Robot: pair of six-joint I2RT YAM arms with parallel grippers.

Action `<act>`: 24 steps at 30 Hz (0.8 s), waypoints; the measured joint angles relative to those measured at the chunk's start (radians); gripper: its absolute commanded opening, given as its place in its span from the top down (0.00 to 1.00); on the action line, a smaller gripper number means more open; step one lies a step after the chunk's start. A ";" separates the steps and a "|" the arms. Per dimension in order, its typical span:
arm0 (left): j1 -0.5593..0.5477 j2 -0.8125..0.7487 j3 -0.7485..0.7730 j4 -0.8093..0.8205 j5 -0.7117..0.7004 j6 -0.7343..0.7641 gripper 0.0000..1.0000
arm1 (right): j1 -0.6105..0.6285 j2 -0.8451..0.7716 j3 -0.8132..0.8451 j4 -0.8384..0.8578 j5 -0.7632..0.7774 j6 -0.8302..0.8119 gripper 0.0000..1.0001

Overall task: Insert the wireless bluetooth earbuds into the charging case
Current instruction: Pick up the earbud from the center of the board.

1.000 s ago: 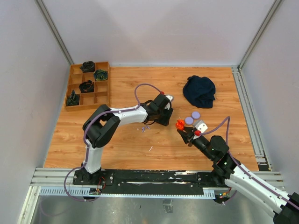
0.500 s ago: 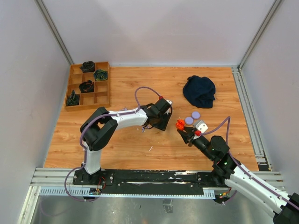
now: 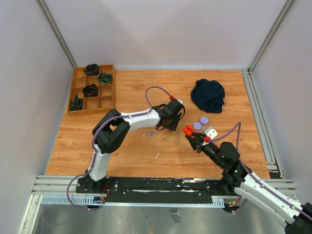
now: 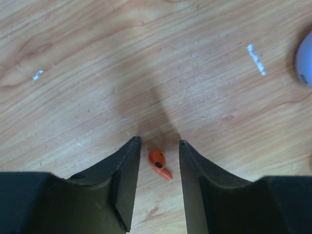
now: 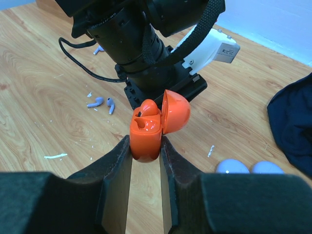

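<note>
Wood-grain laminate counter, glossy, with a few pale scuffs and flecks on it. The thing to watch is one orange-red earbud: tiny smooth plastic, rounded body with a dark dot and a short stem, lying flat on the counter. The left pincer sits right over it. Its black wedge-shaped fingers have a narrow gap between them, one either side of the bud, and neither touches it.

The right pincer is clamped on the charging case, a shiny orange-red capsule held upright with its domed lid flipped open. Can't tell what's inside it.

Two lilac earbuds lie loose on the counter well to the left of the case, close together. Two round lilac pucks sit side by side near the right pincer. There's also a crumpled navy cloth further back and a wooden divided tray in the far left corner.
</note>
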 measured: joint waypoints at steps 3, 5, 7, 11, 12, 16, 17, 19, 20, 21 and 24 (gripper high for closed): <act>0.000 0.009 0.008 -0.008 -0.004 -0.002 0.60 | 0.000 -0.003 0.000 -0.001 0.004 0.000 0.91; 0.000 0.009 0.008 -0.014 -0.004 -0.003 0.60 | 0.000 -0.004 0.000 -0.001 0.005 0.000 0.91; 0.000 0.009 0.008 -0.024 -0.003 -0.003 0.60 | 0.000 -0.005 0.000 -0.001 0.005 0.000 0.91; 0.000 0.009 0.008 -0.029 -0.001 -0.005 0.60 | 0.000 -0.005 0.000 -0.001 0.005 0.000 0.91; 0.000 0.009 0.008 -0.030 -0.001 -0.006 0.61 | 0.000 -0.005 0.000 -0.001 0.005 0.000 0.91; 0.000 0.009 0.008 -0.034 -0.001 -0.006 0.65 | 0.000 -0.004 0.000 -0.001 0.005 0.000 0.91; 0.000 0.009 0.008 -0.035 -0.001 -0.006 0.66 | 0.000 -0.004 0.000 -0.001 0.005 0.000 0.91; 0.000 0.009 0.008 -0.037 -0.001 -0.006 0.67 | 0.000 -0.003 0.000 -0.001 0.005 0.000 0.91; 0.000 0.009 0.009 -0.039 -0.001 -0.006 0.67 | 0.000 -0.003 0.000 -0.001 0.005 0.000 0.91; 0.000 0.009 0.009 -0.040 -0.001 -0.006 0.68 | 0.000 -0.003 0.000 -0.001 0.005 0.000 0.91; 0.000 0.009 0.009 -0.043 0.000 -0.006 0.69 | 0.000 -0.004 0.000 -0.001 0.005 0.000 0.91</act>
